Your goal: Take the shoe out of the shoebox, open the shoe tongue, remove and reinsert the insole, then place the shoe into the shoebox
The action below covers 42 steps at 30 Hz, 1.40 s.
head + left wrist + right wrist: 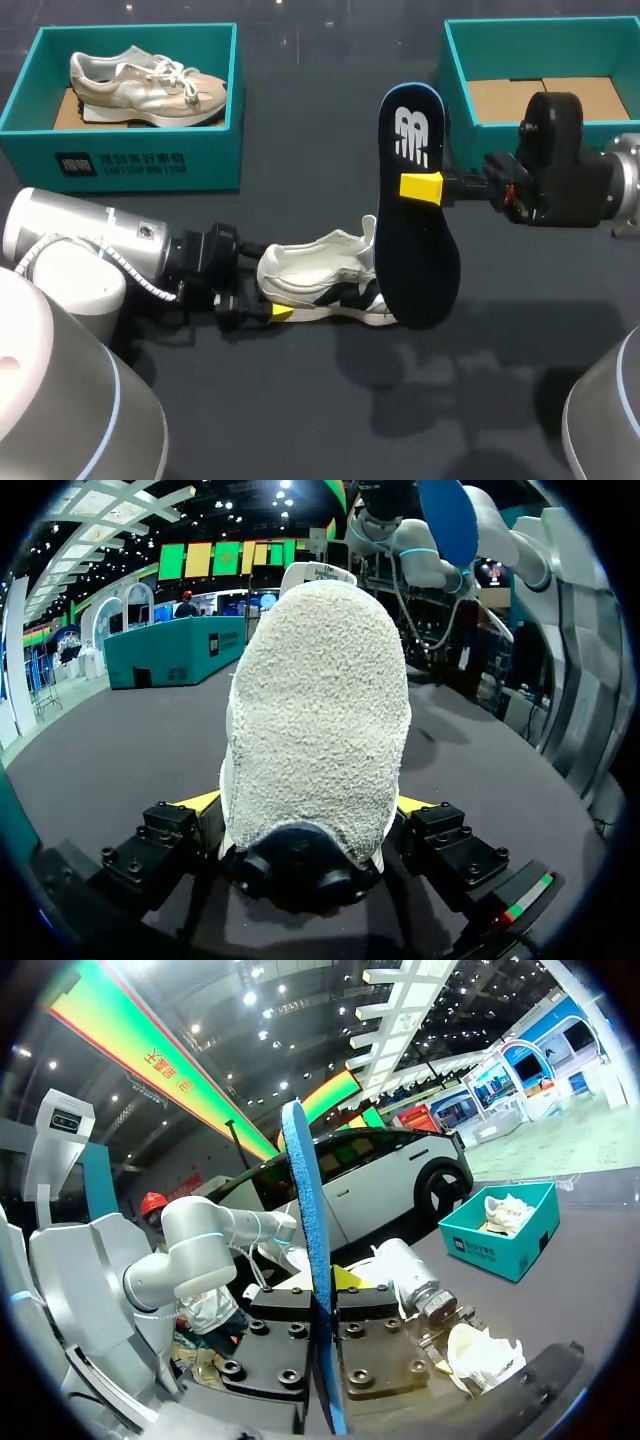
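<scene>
A white and black shoe (320, 275) lies on the dark table, with its heel toward my left gripper (272, 300). In the left wrist view the fuzzy white heel (315, 720) fills the space between the left gripper's (308, 805) wide-spread yellow tips, and the gripper is open. My right gripper (422, 186) is shut on a dark insole (415, 240). The insole hangs upright above the shoe's toe end, white logo uppermost. In the right wrist view the insole (305, 1210) shows edge-on, clamped between the right gripper's (320, 1295) fingers.
A teal shoebox (140, 165) at the back left holds a beige shoe (145, 88). A second teal shoebox (540, 24) at the back right shows only its cardboard floor, and my right arm crosses in front of it.
</scene>
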Tool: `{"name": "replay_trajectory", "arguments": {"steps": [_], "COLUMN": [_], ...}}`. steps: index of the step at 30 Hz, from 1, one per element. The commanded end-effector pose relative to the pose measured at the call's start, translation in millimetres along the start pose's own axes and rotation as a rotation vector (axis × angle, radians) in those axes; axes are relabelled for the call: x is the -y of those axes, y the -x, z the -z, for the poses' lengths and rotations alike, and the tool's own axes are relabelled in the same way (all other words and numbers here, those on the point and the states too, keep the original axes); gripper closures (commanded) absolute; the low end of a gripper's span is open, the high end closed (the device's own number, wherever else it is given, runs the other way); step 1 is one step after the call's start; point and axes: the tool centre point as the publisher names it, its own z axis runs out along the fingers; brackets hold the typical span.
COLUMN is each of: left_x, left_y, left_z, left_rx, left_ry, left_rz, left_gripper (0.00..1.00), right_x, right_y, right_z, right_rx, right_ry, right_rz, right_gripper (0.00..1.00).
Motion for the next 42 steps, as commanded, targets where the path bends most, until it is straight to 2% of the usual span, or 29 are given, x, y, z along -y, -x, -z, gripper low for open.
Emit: {"name": "replay_trajectory", "arguments": {"steps": [1,4,8,25,26,28,29,30,32,33,34,42], "left_x": [12,13,15,18,20,23,27,29,39,42,46,46], "left_y": [4.9,10.7,16.3,18.6,20.1,19.5,18.9,18.1,14.5,12.2,10.9,10.9], "left_z": [15,23,34,36,38,42,43,44,48,49,51,51], "left_rx": [-0.032,-0.017,0.076,0.066,0.061,0.053,0.067,0.056,0.056,0.074,0.107,0.107], "left_ry": [0.113,0.202,0.387,0.394,0.429,0.439,0.498,0.502,0.631,0.657,0.737,0.737], "left_rz": [0.004,-0.021,-0.073,-0.1,-0.106,-0.146,-0.161,-0.182,-0.253,-0.274,-0.279,-0.279], "left_gripper": [0.0,0.0,0.0,0.0,0.0,0.0,0.0,0.0,0.0,0.0,0.0,0.0], "right_x": [1.0,1.0,1.0,1.0,1.0,1.0,1.0,1.0,1.0,1.0,1.0,1.0], "right_y": [0.2,0.2,0.2,0.2,0.2,0.2,0.2,0.2,0.2,0.2,0.2,0.2], "right_z": [-2,-2,-2,-2,-2,-2,-2,-2,-2,-2,-2,-2], "right_rx": [0.002,0.002,0.002,0.002,0.002,0.002,0.002,0.002,0.002,0.002,0.002,0.002], "right_ry": [0.001,0.001,0.001,0.001,0.001,0.001,0.001,0.001,0.001,0.001,0.001,0.001], "right_rz": [0.0,0.0,0.0,0.0,0.0,0.0,0.0,0.0,0.0,0.0,0.0,0.0], "right_gripper": [1.0,1.0,1.0,1.0,1.0,1.0,1.0,1.0,1.0,1.0,1.0,1.0]}}
